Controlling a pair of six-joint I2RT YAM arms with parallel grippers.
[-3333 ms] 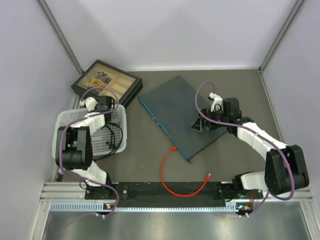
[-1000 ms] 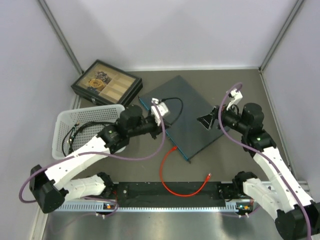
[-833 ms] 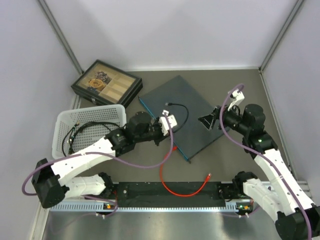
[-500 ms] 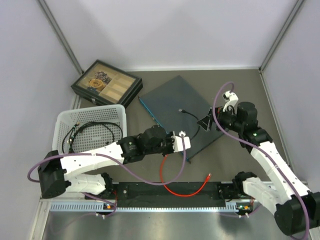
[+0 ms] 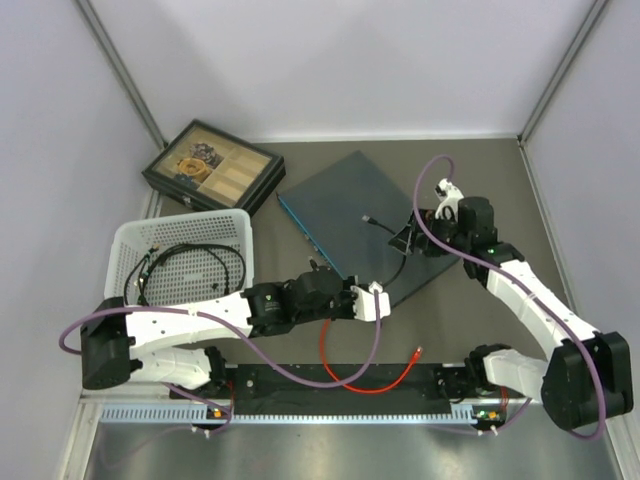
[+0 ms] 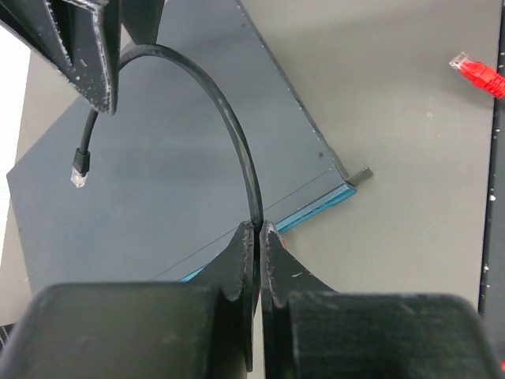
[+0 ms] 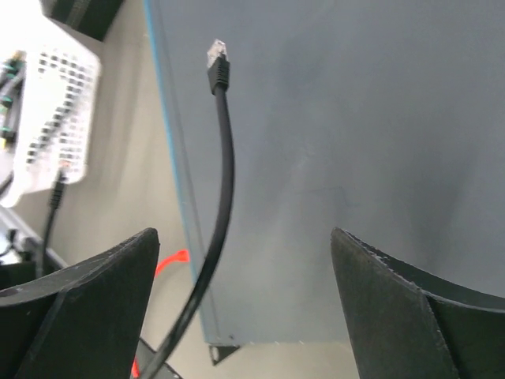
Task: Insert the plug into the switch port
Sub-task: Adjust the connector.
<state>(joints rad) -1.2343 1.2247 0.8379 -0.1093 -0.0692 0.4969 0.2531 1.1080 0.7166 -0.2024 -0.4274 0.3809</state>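
**Two arms share one cable above the switch, its plug nowhere near a port**

The left gripper (image 6: 256,233) is clamped on the black cable (image 6: 229,118) just off the near corner of the switch (image 5: 340,200), which lies flat on the surface (image 5: 480,170). The cable arches over the lid, and the plug (image 7: 216,54) hangs free above it, apart from the teal port edge (image 7: 170,142). The right gripper (image 7: 243,234) stands wide open astride the cable, holding nothing. If it closes far behind the plug, the limp end may sag or twist and miss the socket.
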